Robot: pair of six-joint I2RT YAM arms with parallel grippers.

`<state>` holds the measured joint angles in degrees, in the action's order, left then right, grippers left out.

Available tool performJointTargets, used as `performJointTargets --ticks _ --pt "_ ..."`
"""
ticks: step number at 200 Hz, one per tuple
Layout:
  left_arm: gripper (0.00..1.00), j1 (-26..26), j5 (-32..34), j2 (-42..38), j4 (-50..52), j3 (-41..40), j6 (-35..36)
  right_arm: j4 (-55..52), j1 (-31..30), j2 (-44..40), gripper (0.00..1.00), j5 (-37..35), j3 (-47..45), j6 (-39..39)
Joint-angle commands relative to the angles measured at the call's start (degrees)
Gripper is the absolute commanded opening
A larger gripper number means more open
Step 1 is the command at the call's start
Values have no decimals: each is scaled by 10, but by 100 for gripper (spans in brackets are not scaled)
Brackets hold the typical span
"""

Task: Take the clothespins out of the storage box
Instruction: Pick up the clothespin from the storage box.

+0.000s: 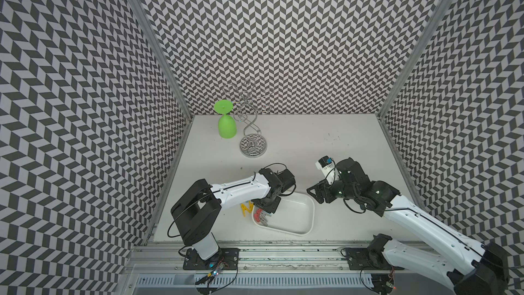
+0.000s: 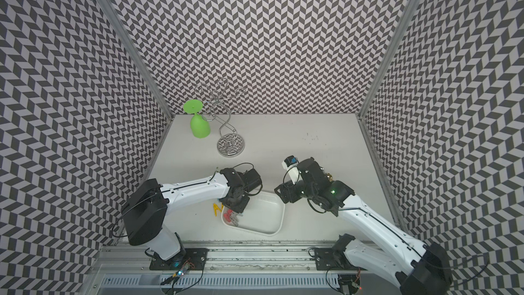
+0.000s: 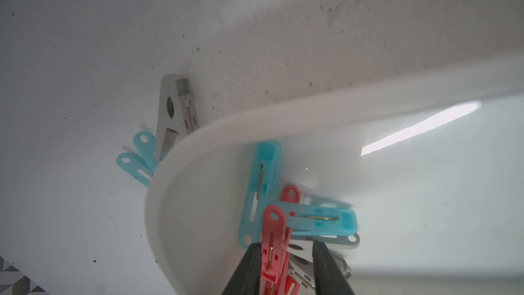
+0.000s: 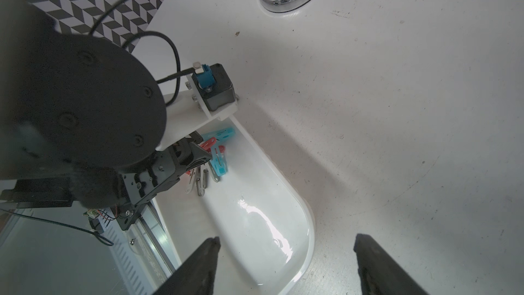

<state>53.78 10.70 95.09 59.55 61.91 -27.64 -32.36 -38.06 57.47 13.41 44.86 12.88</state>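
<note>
In a top view, the shallow white plastic storage box (image 1: 307, 224) sits on the table (image 1: 326, 143); the left arm hides most pegs.

Left wrist: the left hand (image 3: 286, 265) straddles a red plastic clothespin (image 3: 273, 239) in the box; whether it pinches is unclear. Neighbours may snag.

Right wrist: the right hand (image 4: 286, 262) hangs spread, empty.

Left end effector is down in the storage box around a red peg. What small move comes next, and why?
Probably close the left end effector fully on the red clothespin and then lift: its fingers flank the peg with a gap still visible, while other pegs remain in the storage box.
</note>
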Motion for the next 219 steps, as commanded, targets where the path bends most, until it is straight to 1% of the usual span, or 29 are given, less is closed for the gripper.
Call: performJointTargets --ticks 1,42,84,109,181,201,219 --pt "33 4 10 11 -22 -13 8 7 2 0 77 5 8 -5" --pt "28 4 10 13 -33 -27 10 5 2 -2 76 4 7 -5" --pt "19 4 12 7 -31 -19 8 5 2 -2 74 3 7 -4" --pt "17 5 14 -5 -20 5 7 5 1 -1 73 3 6 -4" --pt "16 4 36 -30 45 100 -2 8 2 0 72 -1 0 -3" --pt "14 -11 38 -44 46 101 -12 8 2 -2 72 -1 -1 -2" --pt "13 -48 29 -72 34 79 -29 7 2 -4 72 -2 -3 0"
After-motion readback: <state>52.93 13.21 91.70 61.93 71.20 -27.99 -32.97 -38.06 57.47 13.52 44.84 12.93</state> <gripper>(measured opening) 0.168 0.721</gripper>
